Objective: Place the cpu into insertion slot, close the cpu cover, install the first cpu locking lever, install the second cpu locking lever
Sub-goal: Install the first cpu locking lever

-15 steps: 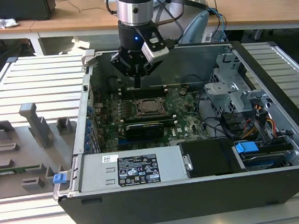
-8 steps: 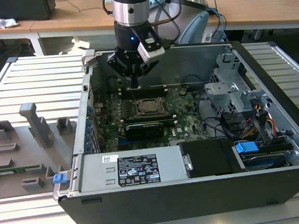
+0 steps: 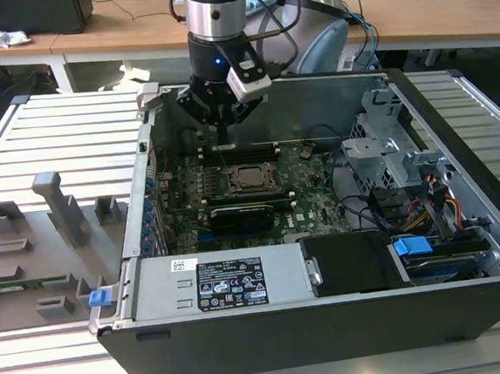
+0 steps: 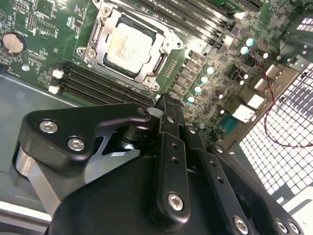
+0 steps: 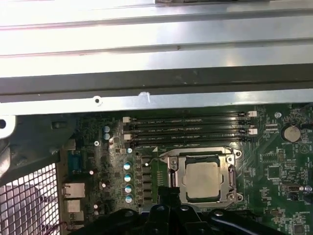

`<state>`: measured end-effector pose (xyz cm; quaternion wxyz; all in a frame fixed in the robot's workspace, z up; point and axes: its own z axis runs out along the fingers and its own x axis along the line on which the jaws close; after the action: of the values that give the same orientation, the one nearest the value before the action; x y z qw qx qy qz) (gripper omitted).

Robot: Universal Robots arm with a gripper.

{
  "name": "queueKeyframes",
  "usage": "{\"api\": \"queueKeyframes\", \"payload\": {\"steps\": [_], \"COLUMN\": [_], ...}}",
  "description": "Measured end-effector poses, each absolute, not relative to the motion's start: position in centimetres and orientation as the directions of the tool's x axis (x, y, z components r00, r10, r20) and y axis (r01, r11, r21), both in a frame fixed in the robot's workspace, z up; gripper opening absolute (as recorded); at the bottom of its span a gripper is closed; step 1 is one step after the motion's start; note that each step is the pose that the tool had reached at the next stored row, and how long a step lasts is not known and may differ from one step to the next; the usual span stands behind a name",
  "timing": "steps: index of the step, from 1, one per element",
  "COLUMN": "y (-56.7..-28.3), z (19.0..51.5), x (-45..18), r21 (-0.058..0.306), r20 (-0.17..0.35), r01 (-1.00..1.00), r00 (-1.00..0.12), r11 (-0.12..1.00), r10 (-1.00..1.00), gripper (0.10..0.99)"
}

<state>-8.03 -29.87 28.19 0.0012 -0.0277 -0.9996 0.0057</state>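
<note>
The cpu (image 4: 128, 46) (image 5: 201, 180) lies flat in the insertion slot (image 3: 249, 176) on the green board, its dull silver top facing up. The cpu cover (image 4: 164, 41) (image 5: 229, 172), a silvery frame, lies down around the chip. My gripper (image 3: 222, 139) (image 4: 164, 105) (image 5: 168, 198) hangs just above the board, beside the socket on its far side in the exterior view, over the memory slots. Its two black fingers are pressed together with nothing between them. It touches neither the chip nor the cover.
Long black memory slots (image 5: 188, 128) run beside the socket. A black card (image 3: 244, 214) lies on its near side. The case wall (image 3: 312, 98) rises close behind my gripper. A drive cage (image 3: 387, 153) with cables fills the exterior view's right. Grey fixtures (image 3: 59, 208) stand left of the case.
</note>
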Motion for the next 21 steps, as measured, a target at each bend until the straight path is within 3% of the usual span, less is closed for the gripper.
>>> {"api": "queueKeyframes", "payload": {"steps": [21], "y": [-27.5], "z": [26.7], "x": [-10.4], "r21": [-0.011], "r20": [0.002], "r01": [0.055], "r00": [-0.998], "r11": [0.998], "r10": [0.055], "gripper": [0.106]}}
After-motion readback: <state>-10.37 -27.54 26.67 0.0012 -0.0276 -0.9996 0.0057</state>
